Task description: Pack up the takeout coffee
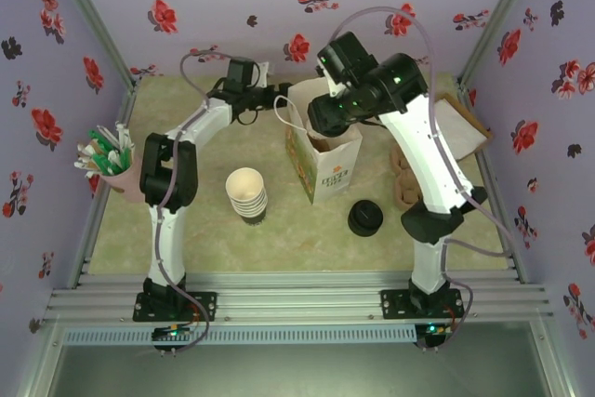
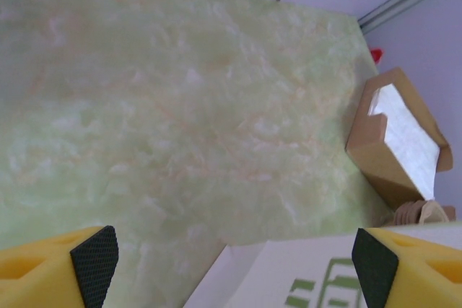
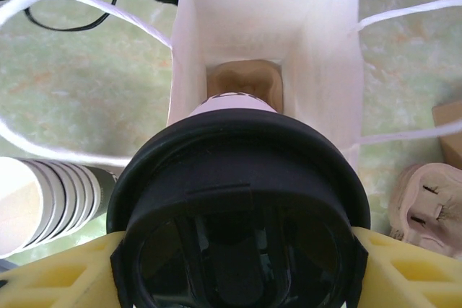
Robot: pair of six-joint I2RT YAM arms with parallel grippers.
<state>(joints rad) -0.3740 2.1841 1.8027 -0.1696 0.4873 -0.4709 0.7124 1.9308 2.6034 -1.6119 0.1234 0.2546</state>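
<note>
Top external: tall white paper bag [image 1: 327, 166] upright on the pale green table [image 1: 204, 248], mouth open upward. White right arm [image 1: 423, 160] bent over that mouth. White left arm [image 1: 206, 123] stretched to the bag's far rim, probably to steady it.

Left wrist: left pincer [image 2: 234, 268] spread wide, gripping nothing. Bag's printed wall low between the black pads [image 2: 94, 265], touching neither as far as visible.

Right wrist: right pincer [image 3: 238, 257] clamped on the takeout coffee [image 3: 238, 178], a small pale paper cup under a round black plastic lid. Held upright over the open bag, apparently lined up for lowering onto the brown cardboard piece [image 3: 245, 81] at the bottom.
</note>
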